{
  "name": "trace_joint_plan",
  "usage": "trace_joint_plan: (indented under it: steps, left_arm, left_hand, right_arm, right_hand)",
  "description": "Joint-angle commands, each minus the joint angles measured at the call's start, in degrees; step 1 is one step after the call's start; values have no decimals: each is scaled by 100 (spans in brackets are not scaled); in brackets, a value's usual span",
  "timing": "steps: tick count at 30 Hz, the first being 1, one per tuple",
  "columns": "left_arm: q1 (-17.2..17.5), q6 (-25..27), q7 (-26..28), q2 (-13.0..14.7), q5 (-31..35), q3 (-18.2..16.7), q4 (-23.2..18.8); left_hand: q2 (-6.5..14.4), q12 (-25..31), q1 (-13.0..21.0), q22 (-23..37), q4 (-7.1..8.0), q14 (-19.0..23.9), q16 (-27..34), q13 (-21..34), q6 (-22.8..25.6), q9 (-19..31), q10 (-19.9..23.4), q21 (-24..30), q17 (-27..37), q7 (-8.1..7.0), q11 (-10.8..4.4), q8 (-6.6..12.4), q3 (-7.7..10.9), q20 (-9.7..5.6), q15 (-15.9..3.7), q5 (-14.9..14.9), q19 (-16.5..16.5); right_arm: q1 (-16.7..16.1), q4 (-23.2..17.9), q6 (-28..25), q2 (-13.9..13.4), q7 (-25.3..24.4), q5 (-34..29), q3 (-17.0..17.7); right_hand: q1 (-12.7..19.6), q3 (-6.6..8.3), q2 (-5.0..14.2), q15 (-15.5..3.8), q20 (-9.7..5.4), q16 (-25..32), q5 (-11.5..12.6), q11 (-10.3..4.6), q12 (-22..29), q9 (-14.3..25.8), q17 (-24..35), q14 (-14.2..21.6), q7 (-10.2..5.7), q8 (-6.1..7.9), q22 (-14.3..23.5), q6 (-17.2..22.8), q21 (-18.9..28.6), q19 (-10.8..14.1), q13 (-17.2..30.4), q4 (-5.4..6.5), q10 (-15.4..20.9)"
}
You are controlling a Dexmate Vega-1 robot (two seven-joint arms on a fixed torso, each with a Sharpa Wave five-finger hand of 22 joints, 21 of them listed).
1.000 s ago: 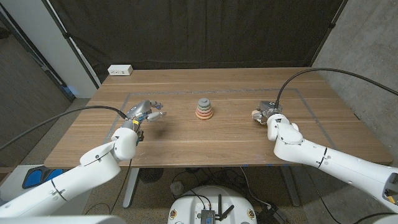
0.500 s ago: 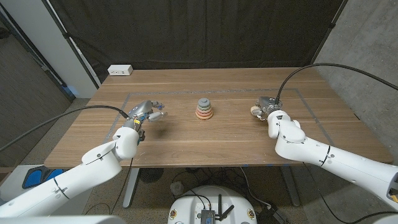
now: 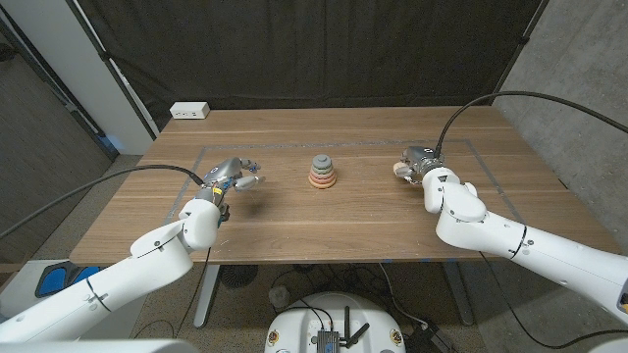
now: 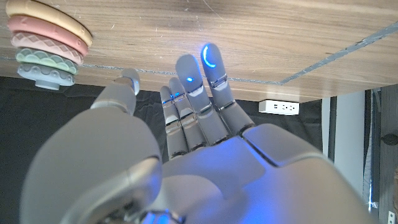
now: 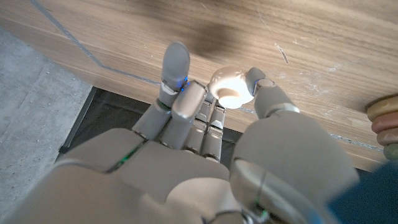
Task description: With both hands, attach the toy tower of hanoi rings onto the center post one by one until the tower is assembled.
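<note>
1. Tower (image 3: 322,173): we find it at the middle of the table (image 3: 324,230), a stack of pastel rings narrowing toward a grey top piece. We judge it stands central so either hand can reach it. In the left wrist view the stack (image 4: 45,45) shows peach, pink, green and grey layers.

2. Ring (image 5: 231,86): a small cream ring, pinched between the thumb and fingers of the right hand (image 5: 211,124). We judge it is the piece due for the post next, held by its rim so the hole stays clear. In the head view it shows as a pale spot (image 3: 401,171) at the hand's fingertips, right of the tower and well apart from it.

3. Right hand (image 3: 422,162): closed around the ring, toward the table's right side, nearer the far edge than the near one. We cannot tell whether ring or fingers touch the wood.

4. Left hand (image 3: 230,176): left of the tower and apart from it, holding nothing we can see. In the wrist view its fingers (image 4: 186,81) reach out straight and close together, thumb set off to the side. We judge it waits, free to steady the tower.

5. Tape outline (image 3: 206,150): a thin taped line on the wood, framing the work area.

6. White box (image 3: 190,111): at the far left corner, clear of the work.
</note>
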Motion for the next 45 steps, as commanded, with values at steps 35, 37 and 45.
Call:
trace_joint_plan:
  steps: [35,37,45]
  left_arm:
    - [-79,-130,-67,65,1,34,101]
    - [-83,-129,-67,64,4,34,103]
    - [-142,-137,-73,58,68,71,134]
  left_hand:
    - [-2,-22,-45,15,-15,48,64,41,74,20,61,29,-9,5,12,-32,105,-790,-400,32,56]
    - [-3,-23,-45,20,-16,46,63,43,75,20,57,34,-11,1,8,-32,106,-790,-400,32,61]
    - [-9,-29,-42,16,-18,40,64,45,71,22,53,31,-17,-4,-9,-38,116,-790,-400,31,58]
  right_arm:
    - [-42,-733,813,-122,677,-680,306]
    - [-43,-732,899,-92,725,-725,330]
    - [-59,-688,1220,53,890,-849,437]
  right_hand:
    - [325,33,195,20,-216,-29,-29,-417,-79,16,26,80,-90,1,1,195,-41,51,88,33,579]
    - [334,33,200,20,-217,-30,-31,-416,-86,15,25,83,-86,-4,-6,193,-45,57,87,33,595]
    - [358,32,210,18,-221,-31,-36,-417,-100,12,25,92,-89,-5,-22,222,-54,87,110,34,612]
